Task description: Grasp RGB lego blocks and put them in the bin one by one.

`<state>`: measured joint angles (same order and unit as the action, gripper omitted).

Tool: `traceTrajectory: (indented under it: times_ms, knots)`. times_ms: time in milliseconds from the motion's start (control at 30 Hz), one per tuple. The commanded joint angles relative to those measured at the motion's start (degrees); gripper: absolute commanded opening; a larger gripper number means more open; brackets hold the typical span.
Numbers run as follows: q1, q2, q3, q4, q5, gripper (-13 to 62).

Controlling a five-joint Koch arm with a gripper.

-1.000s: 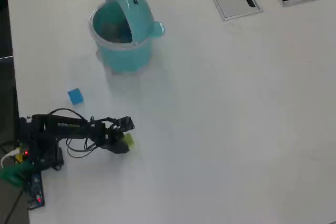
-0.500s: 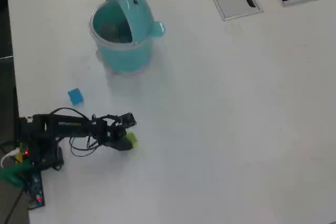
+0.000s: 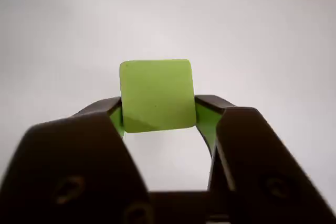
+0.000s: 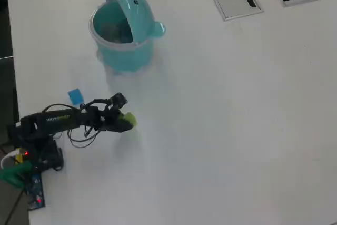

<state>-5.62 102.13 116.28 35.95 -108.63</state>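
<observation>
While pincer (image 3: 157, 114) clamps green block (image 3: 156, 95), arm lettering perhaps unreadable

Yellow-green block (image 3: 156, 95), blue block (image 4: 75, 96), light-teal bin (image 4: 126, 56), white table (image 4: 237, 130)

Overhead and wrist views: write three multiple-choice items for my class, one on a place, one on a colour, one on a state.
1. In the overhead view, where is the blue block?
A. inside the bin
B. on the table near the arm
C. on a grey panel

2. What colour is the block between the jaws?
A. red
B. blue
C. yellow-green

3. How is the bin's lid?
A. flipped open
B. shut
C. lying on the table

Answers:
1 B: the blue block lies on the table beside the arm.
2 C: the gripper clamps the yellow-green block.
3 A: the bin shows its open mouth, lid raised behind.
</observation>
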Motion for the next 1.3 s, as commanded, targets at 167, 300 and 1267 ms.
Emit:
traceTrajectory:
  times_ms: [167,300,1267]
  knots:
    - [-9.9,5.9,-9.7,-2.5,5.9,14.8]
    - [-12.0,7.4,-10.6,-4.5,6.7,14.8]
    - [-43.6,-19.1,-50.4,-28.1,22.5,5.3]
